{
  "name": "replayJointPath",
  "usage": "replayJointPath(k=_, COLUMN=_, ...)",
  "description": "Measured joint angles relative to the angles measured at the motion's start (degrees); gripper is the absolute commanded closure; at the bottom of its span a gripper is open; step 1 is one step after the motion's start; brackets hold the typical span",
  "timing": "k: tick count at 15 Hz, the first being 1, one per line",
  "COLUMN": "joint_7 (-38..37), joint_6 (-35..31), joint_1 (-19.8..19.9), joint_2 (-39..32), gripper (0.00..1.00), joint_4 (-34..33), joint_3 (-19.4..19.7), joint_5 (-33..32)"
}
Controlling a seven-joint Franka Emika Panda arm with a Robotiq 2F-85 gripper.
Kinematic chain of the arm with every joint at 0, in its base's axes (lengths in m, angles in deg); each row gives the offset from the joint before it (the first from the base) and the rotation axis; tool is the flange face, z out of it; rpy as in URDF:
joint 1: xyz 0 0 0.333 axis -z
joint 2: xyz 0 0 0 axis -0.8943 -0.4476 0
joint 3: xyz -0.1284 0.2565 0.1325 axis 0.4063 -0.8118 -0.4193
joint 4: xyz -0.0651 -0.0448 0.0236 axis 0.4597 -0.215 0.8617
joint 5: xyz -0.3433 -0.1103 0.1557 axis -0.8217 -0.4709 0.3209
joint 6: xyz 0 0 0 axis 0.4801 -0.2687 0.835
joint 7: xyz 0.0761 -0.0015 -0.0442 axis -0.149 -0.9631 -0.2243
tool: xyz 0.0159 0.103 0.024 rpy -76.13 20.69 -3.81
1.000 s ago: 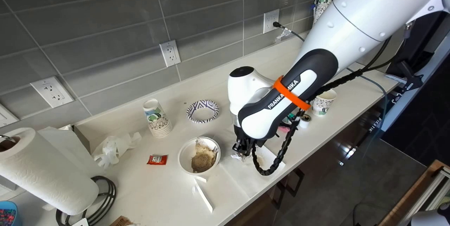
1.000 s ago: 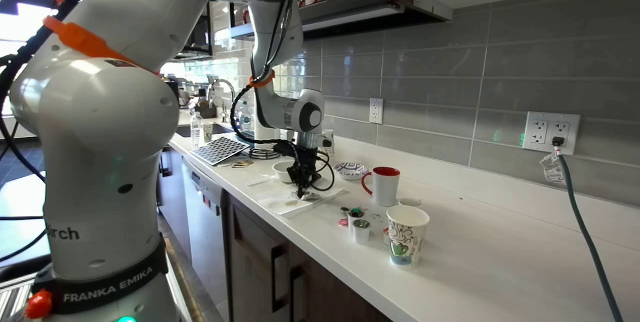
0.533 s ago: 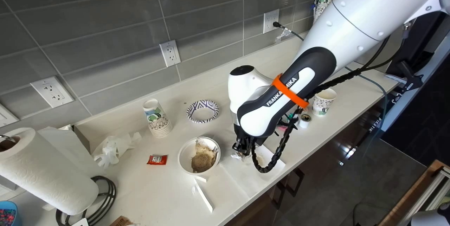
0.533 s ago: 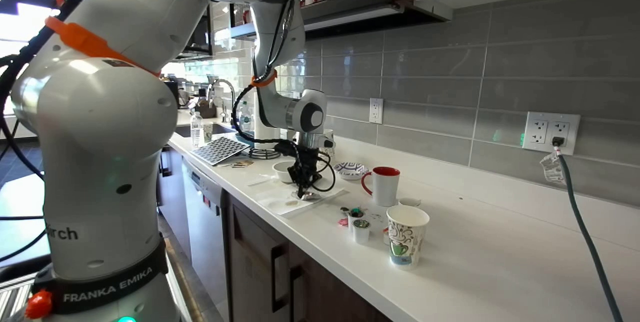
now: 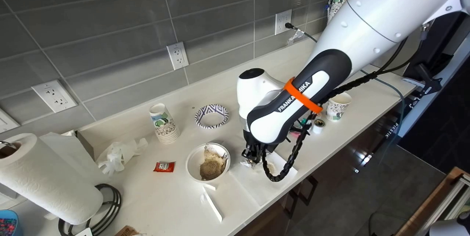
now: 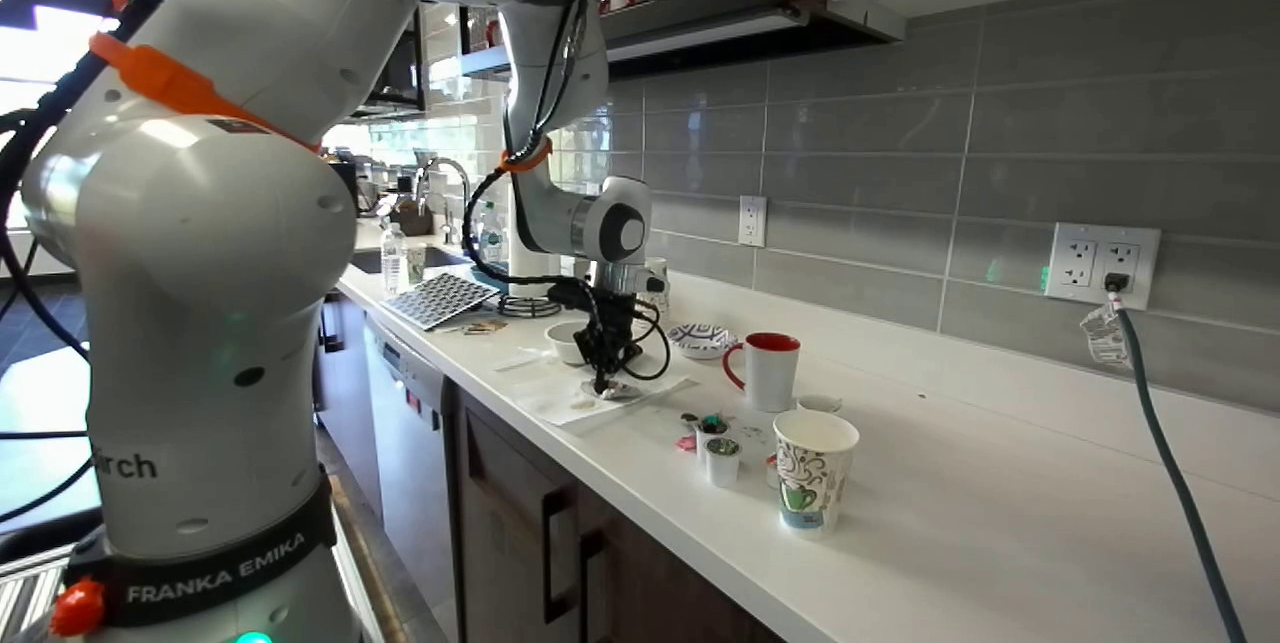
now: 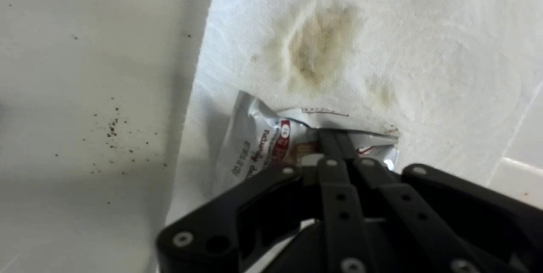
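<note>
My gripper (image 7: 337, 135) points down with its two fingers together. Its tips are at the upper edge of a crumpled white and silver packet (image 7: 248, 147) with red print. I cannot tell whether wrapper is pinched between the tips. The packet lies on a stained white paper towel (image 7: 424, 48), which also shows in both exterior views (image 5: 253, 188) (image 6: 560, 411). The gripper also shows in both exterior views (image 5: 251, 156) (image 6: 604, 383), low over the towel. A white bowl (image 5: 194, 160) with brown and beige powder stands beside the towel.
A patterned paper bowl (image 5: 211, 125), stacked paper cups (image 5: 165, 127) and a red packet (image 5: 164, 167) stand around. A paper towel roll (image 5: 55, 181) is at one end. A red-rimmed mug (image 6: 772, 378), small pods (image 6: 722, 463) and a paper cup (image 6: 815, 478) are at the other.
The arm has shifted only very slightly. The gripper stays low at the packet, and the other things have not visibly moved.
</note>
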Motion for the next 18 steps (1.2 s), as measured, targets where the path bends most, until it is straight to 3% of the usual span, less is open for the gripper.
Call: replayJointPath(k=18, joint_7=-0.01, joint_6=-0.05, joint_1=-1.25, joint_2=0.15, gripper=1.0, joint_4=0.07, joint_3=0.13, joint_5=-0.49)
